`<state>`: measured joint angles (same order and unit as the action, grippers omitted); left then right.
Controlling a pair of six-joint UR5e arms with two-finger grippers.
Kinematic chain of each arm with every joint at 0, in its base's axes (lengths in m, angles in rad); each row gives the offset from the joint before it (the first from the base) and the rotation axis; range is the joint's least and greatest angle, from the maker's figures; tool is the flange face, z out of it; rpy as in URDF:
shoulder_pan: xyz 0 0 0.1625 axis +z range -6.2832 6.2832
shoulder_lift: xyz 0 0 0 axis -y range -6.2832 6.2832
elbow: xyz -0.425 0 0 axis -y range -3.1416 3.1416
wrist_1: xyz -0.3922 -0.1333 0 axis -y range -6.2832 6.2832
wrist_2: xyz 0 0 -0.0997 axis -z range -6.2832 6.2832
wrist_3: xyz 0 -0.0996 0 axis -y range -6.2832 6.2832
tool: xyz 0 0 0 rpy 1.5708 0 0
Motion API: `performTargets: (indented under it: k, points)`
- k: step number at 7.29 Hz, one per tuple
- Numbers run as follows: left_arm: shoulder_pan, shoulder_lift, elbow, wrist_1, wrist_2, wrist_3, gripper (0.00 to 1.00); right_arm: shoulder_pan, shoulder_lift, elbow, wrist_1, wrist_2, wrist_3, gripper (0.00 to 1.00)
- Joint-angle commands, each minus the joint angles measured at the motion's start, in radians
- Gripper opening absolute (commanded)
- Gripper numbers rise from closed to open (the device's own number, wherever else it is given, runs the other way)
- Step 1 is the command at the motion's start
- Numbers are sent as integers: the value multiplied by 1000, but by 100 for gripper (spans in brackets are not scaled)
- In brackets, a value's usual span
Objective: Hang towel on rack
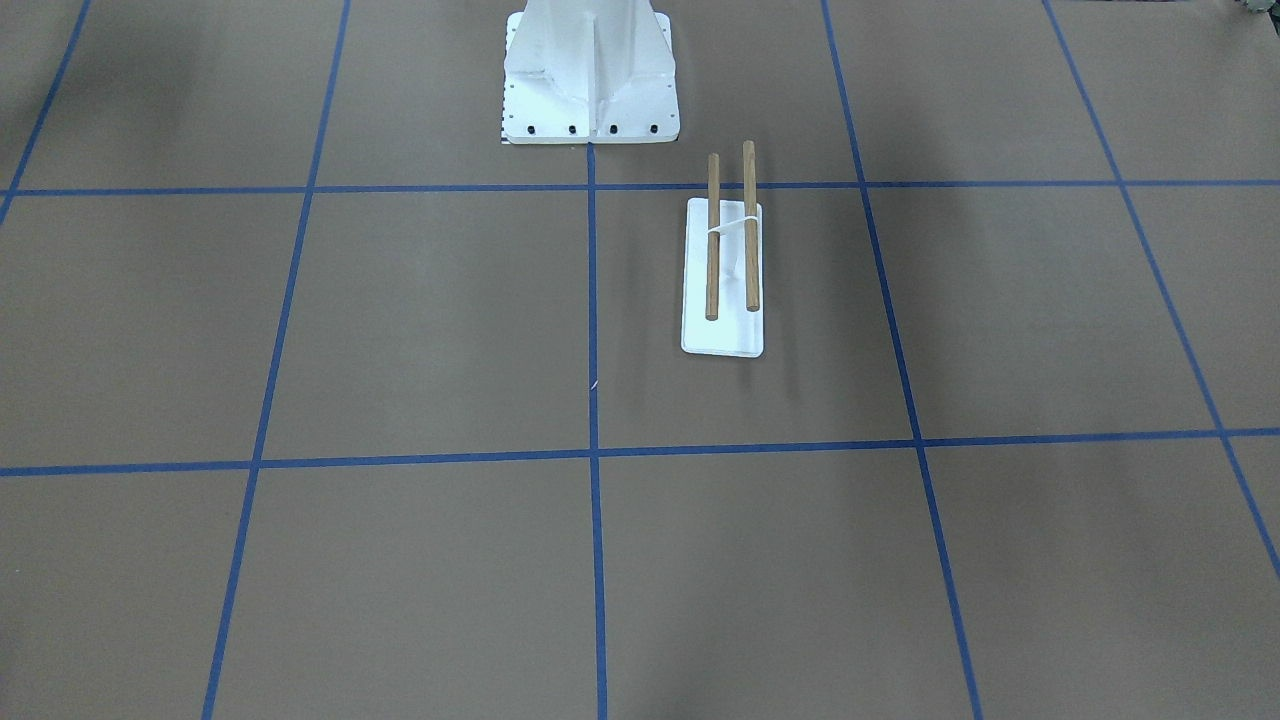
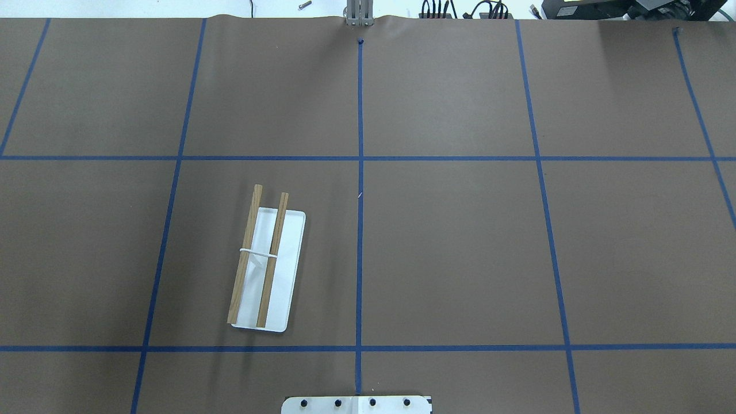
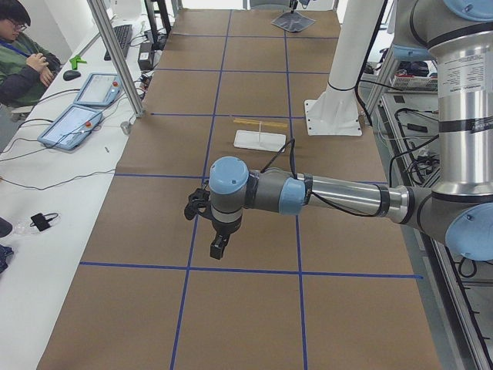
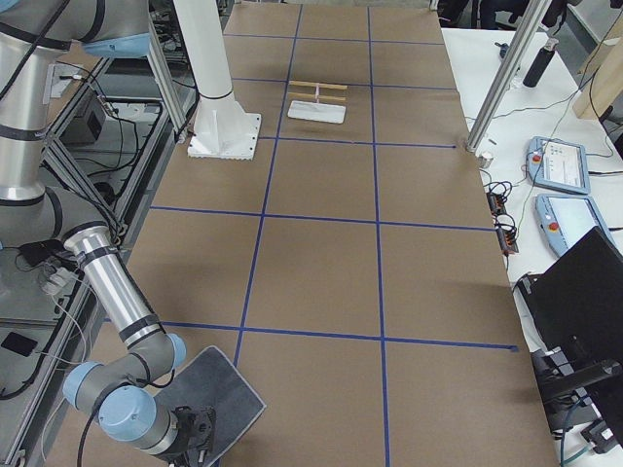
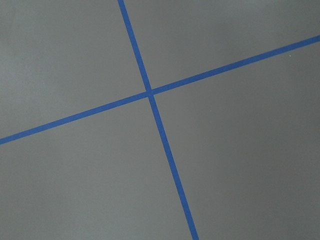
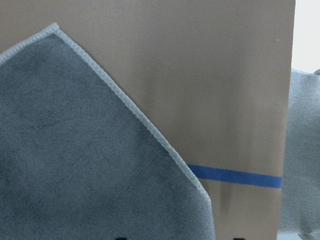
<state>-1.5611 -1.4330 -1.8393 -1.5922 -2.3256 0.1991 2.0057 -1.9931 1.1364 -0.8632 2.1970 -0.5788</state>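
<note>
The towel (image 6: 75, 150), dark grey with lighter stitched edging, lies flat on the table at the robot's right end. It also shows in the exterior right view (image 4: 222, 397) and, far off, in the exterior left view (image 3: 293, 21). My right gripper (image 4: 195, 434) hovers over its edge. In the right wrist view only two dark tips show at the bottom edge, wide apart, so the right gripper (image 6: 178, 238) is open and empty. The rack (image 2: 267, 261), two wooden rods over a white base, stands left of centre (image 1: 722, 270). My left gripper (image 3: 219, 248) hangs over bare table; I cannot tell whether it is open.
The white bolted pedestal (image 1: 590, 80) stands at the robot's side of the table, close to the rack. Blue tape lines (image 5: 150, 94) grid the brown table. An operator (image 3: 23, 54) sits beyond the far edge, with tablets (image 3: 73, 123) on a side desk.
</note>
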Motion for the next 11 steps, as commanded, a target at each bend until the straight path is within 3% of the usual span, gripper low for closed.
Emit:
performTargets:
  k: [1,3,4,5,8,10,11]
  points:
    - [1,-6,0,0,0,-1,99,2,48,-68,-2,-5,-29,74]
    - [6,-14,2,1,0,-1,99,4,63,-95,1,6,-26,66]
    - [6,-15,3,1,-1,-1,99,5,62,-98,0,12,-15,43]
    - [6,-15,2,1,-1,-1,99,5,62,-99,-2,17,-12,33]
    - [6,-26,8,1,0,-3,99,5,63,-107,0,17,-12,32]
    - [6,-26,8,1,-1,-3,99,7,66,-106,-2,17,-10,7]
    - [6,-26,8,1,-1,-3,99,7,68,-106,-2,17,-10,6]
